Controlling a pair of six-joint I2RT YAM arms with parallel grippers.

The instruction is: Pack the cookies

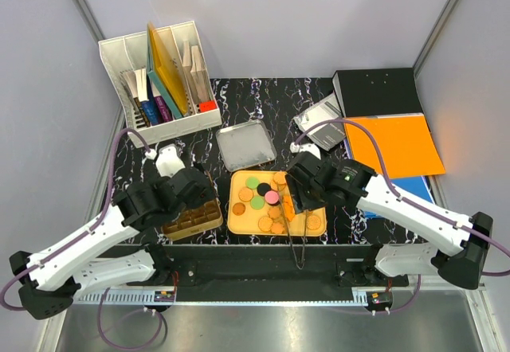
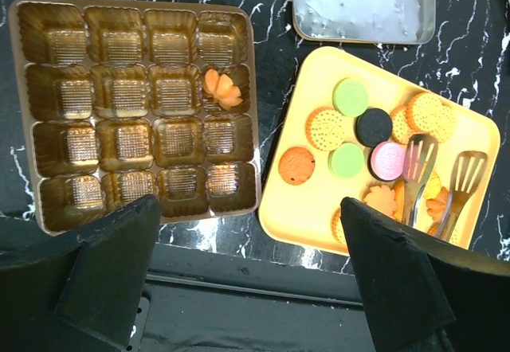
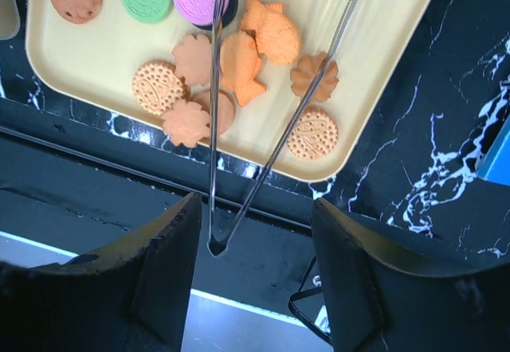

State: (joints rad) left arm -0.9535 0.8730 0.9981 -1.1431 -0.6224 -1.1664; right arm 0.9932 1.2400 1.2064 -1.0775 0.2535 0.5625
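The cookies (image 1: pixel 267 201) lie loose on a yellow tray (image 1: pixel 239 223): tan rounds, green, pink and black discs (image 2: pixel 351 97), and orange fish and leaf shapes (image 3: pixel 239 57). One orange cookie (image 2: pixel 221 88) sits in a compartment of the brown insert tray (image 2: pixel 147 113). Metal tongs (image 3: pixel 213 129) rest across the yellow tray, with their hinge end over the table edge. My right gripper (image 3: pixel 255 280) hangs open above that hinge, and neither finger touches the tongs. Open and holding nothing, my left gripper (image 2: pixel 251 288) hovers over the near edge between the two trays.
A silver tin lid (image 1: pixel 245 145) lies behind the yellow tray. A white file organiser (image 1: pixel 163 77) stands at the back left. A black binder (image 1: pixel 374 89) and an orange folder (image 1: pixel 394 145) are at the back right. A black rail (image 1: pixel 255 271) runs along the near table edge.
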